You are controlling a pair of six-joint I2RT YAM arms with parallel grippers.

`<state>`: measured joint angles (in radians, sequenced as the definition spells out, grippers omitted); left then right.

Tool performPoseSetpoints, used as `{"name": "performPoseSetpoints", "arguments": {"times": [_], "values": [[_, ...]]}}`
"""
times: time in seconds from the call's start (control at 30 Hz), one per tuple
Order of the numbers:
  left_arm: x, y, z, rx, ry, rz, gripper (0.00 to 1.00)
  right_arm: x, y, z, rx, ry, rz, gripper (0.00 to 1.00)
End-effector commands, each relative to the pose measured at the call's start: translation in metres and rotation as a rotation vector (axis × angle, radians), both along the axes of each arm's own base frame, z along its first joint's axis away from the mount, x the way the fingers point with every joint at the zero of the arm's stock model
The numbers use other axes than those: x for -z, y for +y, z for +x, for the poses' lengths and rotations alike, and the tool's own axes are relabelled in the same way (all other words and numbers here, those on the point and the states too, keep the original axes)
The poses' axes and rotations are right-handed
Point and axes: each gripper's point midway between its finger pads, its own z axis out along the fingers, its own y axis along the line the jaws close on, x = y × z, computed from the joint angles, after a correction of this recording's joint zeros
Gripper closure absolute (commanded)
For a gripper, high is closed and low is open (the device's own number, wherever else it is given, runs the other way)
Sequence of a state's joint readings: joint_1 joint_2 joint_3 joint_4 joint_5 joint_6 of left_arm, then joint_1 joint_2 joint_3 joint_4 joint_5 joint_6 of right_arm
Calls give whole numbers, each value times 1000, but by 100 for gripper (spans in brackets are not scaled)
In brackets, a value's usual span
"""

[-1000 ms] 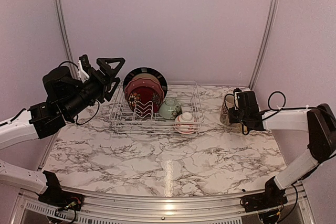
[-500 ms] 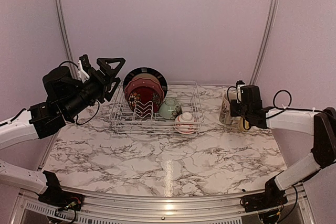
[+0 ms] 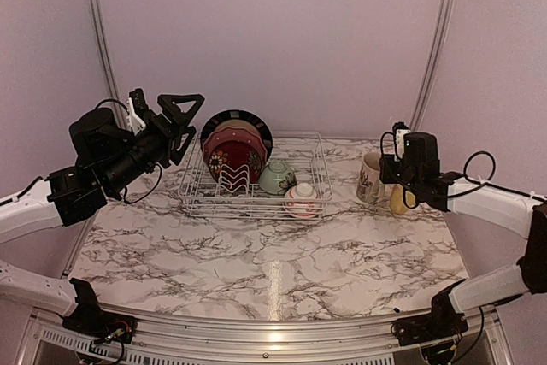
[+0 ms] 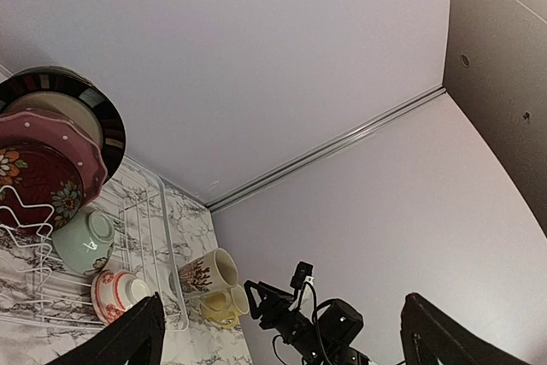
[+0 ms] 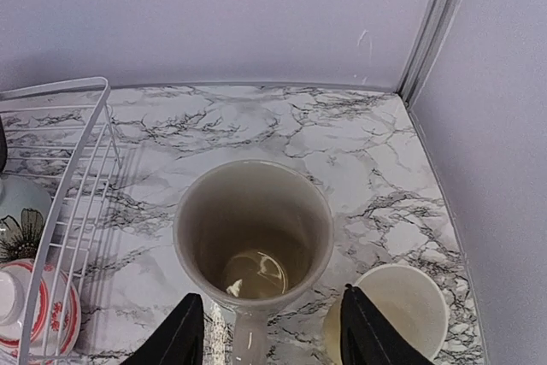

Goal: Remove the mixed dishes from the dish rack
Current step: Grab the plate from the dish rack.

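Observation:
The white wire dish rack [image 3: 314, 179] holds a black-rimmed plate [image 3: 249, 120], a pink dotted plate [image 3: 237, 135] and a dark-red flowered plate [image 3: 227, 161] upright. A pale green flowered bowl [image 3: 276, 178] and a red-white patterned bowl [image 3: 301, 200] sit at its right end. A cream mug [image 3: 370, 179] and a yellow mug [image 3: 398, 199] stand on the table right of the rack. My right gripper [image 3: 391, 173] is open and empty, just above and in front of the cream mug [image 5: 254, 237], with the yellow mug [image 5: 400, 314] beside it. My left gripper [image 3: 190, 121] is open and empty, raised left of the rack.
The marble table [image 3: 273, 254] is walled at the back and on both sides. The mugs stand close to the right wall. In the left wrist view the plates [image 4: 51, 138], both bowls [image 4: 85, 241] and the right arm [image 4: 320, 326] show.
My right gripper has let go of the cream mug and moved up. The mug stands on the table. The left arm has not moved.

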<state>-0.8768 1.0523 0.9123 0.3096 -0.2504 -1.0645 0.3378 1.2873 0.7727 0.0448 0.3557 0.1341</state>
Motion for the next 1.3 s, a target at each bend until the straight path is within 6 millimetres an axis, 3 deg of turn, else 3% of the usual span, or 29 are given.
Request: {"name": "performPoseSetpoints", "arguments": {"times": [0.0,0.27,0.37,0.47,0.6,0.83,0.93,1.1,1.27], "values": [[1,2,-2,3,-20,30,1,-15,9,-14,-60,6,30,47],[19,5,-3,-4,1,129,1,-44,48,-32,-276,-15,73,41],[29,9,-4,-14,18,181,1,-57,72,-35,-362,-27,88,39],[41,16,-5,-29,46,238,1,-72,99,-36,-449,-48,126,31],[54,26,-6,-59,75,285,1,-79,144,-31,-586,-39,182,26],[73,35,-14,-59,126,319,1,-70,233,-5,-789,-14,227,31],[74,36,-15,-58,131,325,1,-57,262,11,-837,7,262,33],[70,35,-14,-54,126,329,1,-26,295,38,-852,75,267,35],[71,29,-12,-40,122,348,1,2,316,55,-874,131,275,38]]}}
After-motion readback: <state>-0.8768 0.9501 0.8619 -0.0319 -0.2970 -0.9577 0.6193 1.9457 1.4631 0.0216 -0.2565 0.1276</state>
